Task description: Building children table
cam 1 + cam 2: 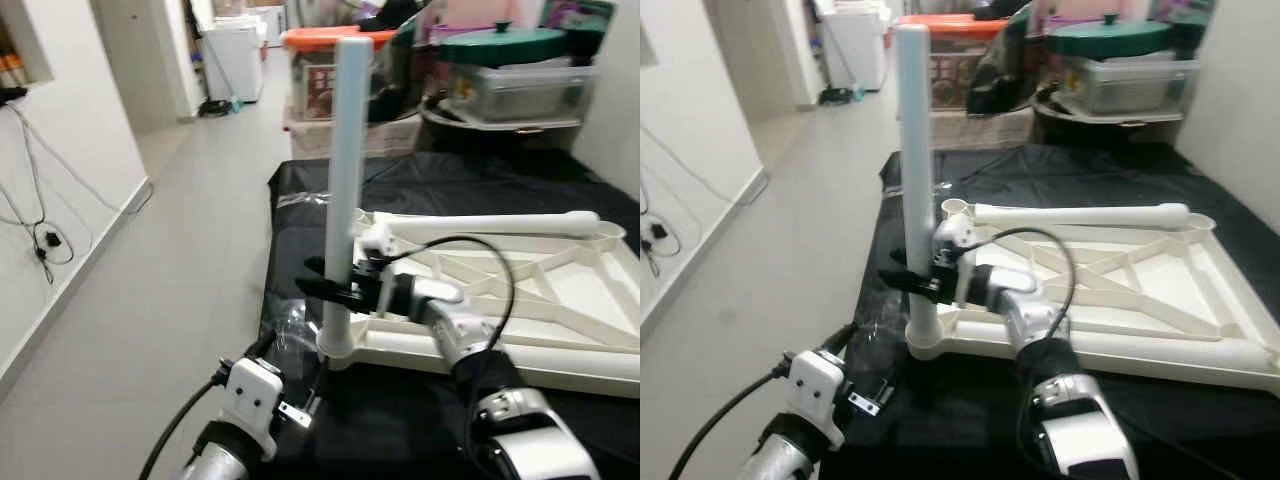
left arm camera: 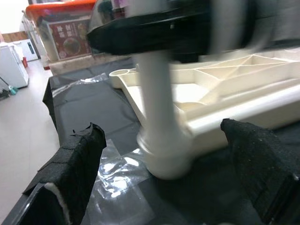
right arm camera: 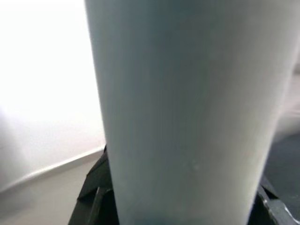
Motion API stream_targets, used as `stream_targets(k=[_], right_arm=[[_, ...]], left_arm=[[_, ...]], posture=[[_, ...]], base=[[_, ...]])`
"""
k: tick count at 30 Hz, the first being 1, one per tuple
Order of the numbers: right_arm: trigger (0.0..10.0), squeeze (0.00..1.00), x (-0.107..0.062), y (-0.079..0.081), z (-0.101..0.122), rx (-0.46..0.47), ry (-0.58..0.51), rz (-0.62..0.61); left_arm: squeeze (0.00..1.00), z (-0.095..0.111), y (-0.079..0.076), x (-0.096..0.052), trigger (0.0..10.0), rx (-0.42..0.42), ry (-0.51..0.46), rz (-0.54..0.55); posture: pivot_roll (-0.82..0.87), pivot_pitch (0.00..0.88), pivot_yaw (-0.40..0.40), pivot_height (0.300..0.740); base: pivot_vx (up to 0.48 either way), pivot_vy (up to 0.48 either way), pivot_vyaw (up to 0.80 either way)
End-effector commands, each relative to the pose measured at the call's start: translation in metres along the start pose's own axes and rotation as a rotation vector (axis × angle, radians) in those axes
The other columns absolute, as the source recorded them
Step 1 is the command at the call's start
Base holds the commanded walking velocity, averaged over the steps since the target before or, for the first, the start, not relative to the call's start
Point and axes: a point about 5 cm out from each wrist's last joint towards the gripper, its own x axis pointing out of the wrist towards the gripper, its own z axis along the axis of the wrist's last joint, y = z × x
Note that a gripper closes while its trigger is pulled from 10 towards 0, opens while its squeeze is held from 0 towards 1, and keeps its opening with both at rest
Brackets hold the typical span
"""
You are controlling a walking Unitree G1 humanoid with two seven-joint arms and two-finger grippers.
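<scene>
A cream plastic table top (image 1: 560,365) lies upside down on a black-covered surface (image 1: 400,180). One pale leg (image 1: 347,170) stands upright in the top's near left corner socket. My right gripper (image 1: 333,291) is shut on this leg a little above the socket; up close the leg (image 3: 187,117) is seen between the dark fingers. A second leg (image 1: 490,226) lies flat along the top's far edge. My left gripper (image 2: 161,126) hovers low in front of the socket, open, its fingers (image 2: 77,164) spread wide and apart from the leg's base (image 2: 166,154).
Crinkled clear plastic wrap (image 1: 290,330) lies on the cloth by the socket. Storage boxes with an orange lid (image 1: 325,45) and a green lid (image 1: 505,45) stand behind the surface. Bare floor (image 1: 170,270) runs along the left, with cables (image 1: 45,240) on the wall.
</scene>
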Motion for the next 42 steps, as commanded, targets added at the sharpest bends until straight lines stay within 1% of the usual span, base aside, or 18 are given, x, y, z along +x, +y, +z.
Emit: stream_targets(k=[1, 2, 3, 5, 11, 12, 14, 15, 18, 19, 22, 23, 26, 28, 29, 31, 39, 42], right_arm=[[0.0, 0.0, -0.022, -0.042, -0.017, 0.082, 0.048, -0.41], [0.0, 0.0, -0.033, -0.053, -0.02, 0.073, 0.068, -0.612], [0.0, 0.0, -0.033, -0.053, -0.02, 0.073, 0.068, -0.612], [0.0, 0.0, -0.049, -0.056, -0.024, 0.083, 0.073, -0.83], [0.0, 0.0, -0.051, -0.039, -0.025, 0.094, 0.066, -0.912], [1.4, 0.0, -0.036, -0.023, -0.02, 0.111, 0.031, -0.819], [1.4, 0.0, -0.036, -0.023, -0.02, 0.111, 0.031, -0.819], [10.0, 0.0, -0.022, -0.012, -0.013, 0.121, -0.035, -0.68], [10.0, 0.0, -0.017, -0.008, -0.01, 0.12, -0.067, -0.64], [10.0, 1.0, -0.014, -0.005, -0.006, 0.105, -0.106, -0.587], [10.0, 1.0, -0.01, -0.002, -0.005, 0.145, -0.12, -0.536], [10.0, 0.0, -0.007, 0.0, -0.008, 0.187, -0.126, -0.376], [10.0, 0.0, -0.007, 0.001, -0.012, 0.214, -0.119, -0.279], [10.0, 0.0, -0.008, 0.007, -0.017, 0.261, -0.047, -0.013], [10.0, 0.0, -0.008, 0.007, -0.017, 0.261, -0.047, -0.013], [10.0, 0.0, -0.015, 0.011, -0.017, 0.272, -0.004, 0.235], [10.0, 0.0, -0.024, 0.011, -0.014, 0.223, 0.064, 0.503], [10.0, 0.0, -0.031, 0.011, -0.015, 0.205, 0.112, 0.664]], left_arm=[[0.0, -0.005, 0.003, -0.004, 10.0, -0.005, 0.023, 0.012], [0.0, -0.006, 0.003, -0.004, 10.0, -0.006, 0.025, 0.01], [0.0, -0.006, 0.003, -0.004, 10.0, -0.006, 0.025, 0.01], [0.0, -0.006, 0.003, -0.004, 10.0, -0.005, 0.028, 0.01], [0.0, -0.006, 0.004, -0.004, 10.0, -0.003, 0.03, 0.01], [0.0, -0.006, 0.004, -0.004, 10.0, -0.002, 0.029, 0.013], [0.0, -0.006, 0.004, -0.004, 10.0, -0.002, 0.029, 0.013], [0.0, -0.005, 0.004, -0.004, 10.0, -0.003, 0.029, 0.015], [0.0, -0.006, 0.004, -0.004, 10.0, -0.003, 0.03, 0.014], [0.0, -0.005, 0.004, -0.003, 10.0, -0.003, 0.029, 0.013], [0.0, -0.005, 0.003, -0.003, 10.0, -0.006, 0.03, 0.015], [0.0, -0.005, 0.003, -0.002, 10.0, -0.009, 0.029, 0.014], [0.0, -0.005, 0.002, -0.002, 10.0, -0.011, 0.029, 0.013], [0.0, -0.005, 0.002, -0.002, 10.0, -0.011, 0.029, 0.011], [0.0, -0.005, 0.002, -0.002, 10.0, -0.011, 0.029, 0.011], [0.0, -0.005, 0.002, -0.002, 10.0, -0.009, 0.03, 0.012], [0.0, -0.005, 0.003, -0.002, 10.0, -0.006, 0.029, 0.016], [0.0, -0.005, 0.004, -0.002, 10.0, -0.003, 0.032, 0.014]], posture=[[-0.02, 0.0, 0.022, 0.74], [-0.02, 0.0, 0.022, 0.74], [-0.02, 0.0, 0.022, 0.74], [-0.02, 0.0, 0.022, 0.74], [-0.01, 0.0, 0.019, 0.74], [-0.01, 0.0, 0.019, 0.74], [-0.01, 0.0, 0.019, 0.74], [-0.01, 0.0, 0.019, 0.74], [-0.01, 0.0, 0.019, 0.74], [-0.02, 0.0, 0.014, 0.74], [-0.02, 0.0, 0.014, 0.74], [-0.03, 0.0, 0.012, 0.74], [-0.03, 0.0, 0.012, 0.74], [-0.03, 0.0, 0.012, 0.74], [-0.03, 0.0, 0.012, 0.74], [-0.03, 0.0, 0.012, 0.74], [-0.03, 0.0, 0.018, 0.74], [0.0, 0.0, 0.032, 0.74]], base=[[0.0, 0.0, 0.0], [0.0, 0.0, 0.0], [0.0, 0.0, 0.0], [0.0, 0.0, 0.0], [0.0, 0.0, 0.0], [0.0, 0.0, 0.0], [0.0, 0.0, 0.0], [0.0, 0.0, 0.0], [0.0, 0.0, 0.0], [0.0, 0.0, 0.0], [0.0, 0.0, 0.0], [0.0, 0.0, 0.0], [0.0, 0.0, 0.0], [0.0, 0.0, 0.0], [0.0, 0.0, 0.0], [0.0, 0.0, 0.0], [0.0, 0.0, 0.0], [0.0, 0.0, 0.0]])
